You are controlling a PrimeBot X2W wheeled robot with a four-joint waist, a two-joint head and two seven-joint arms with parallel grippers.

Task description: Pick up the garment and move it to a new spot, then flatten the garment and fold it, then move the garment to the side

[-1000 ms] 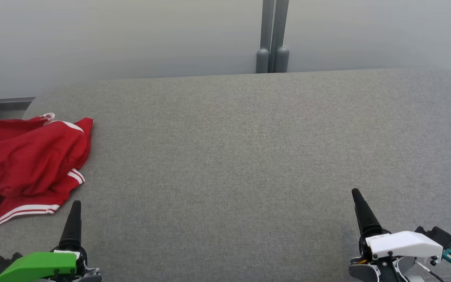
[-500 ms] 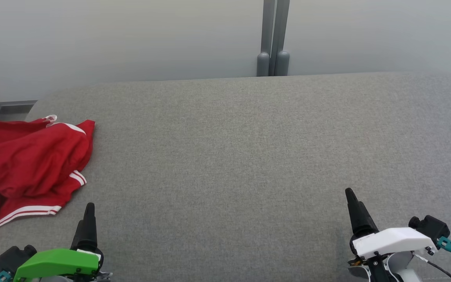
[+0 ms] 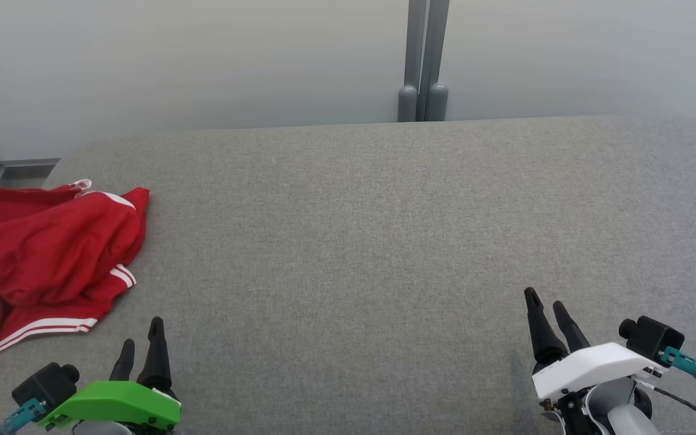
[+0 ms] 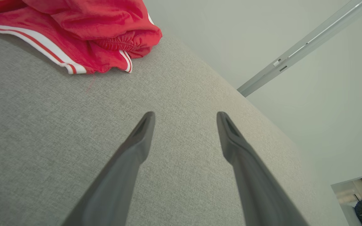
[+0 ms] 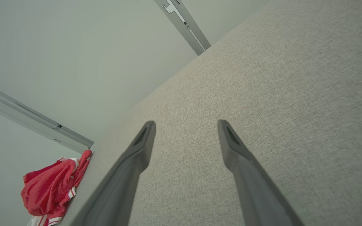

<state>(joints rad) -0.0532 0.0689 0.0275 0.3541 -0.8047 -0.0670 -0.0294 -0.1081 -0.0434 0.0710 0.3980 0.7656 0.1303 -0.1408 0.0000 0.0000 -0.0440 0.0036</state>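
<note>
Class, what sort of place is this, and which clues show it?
Probably a test room: a wide grey fabric-covered table, plain pale walls with a metal post, one crumpled red garment.

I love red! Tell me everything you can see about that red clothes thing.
The red garment lies crumpled in a heap at the left end of the grey fabric-covered table, part running out of the head view. It looks like thin cloth, with white stripes along its hems and a gathered elastic edge. Nothing grips it; the open left gripper hovers nearby, not touching.
</note>
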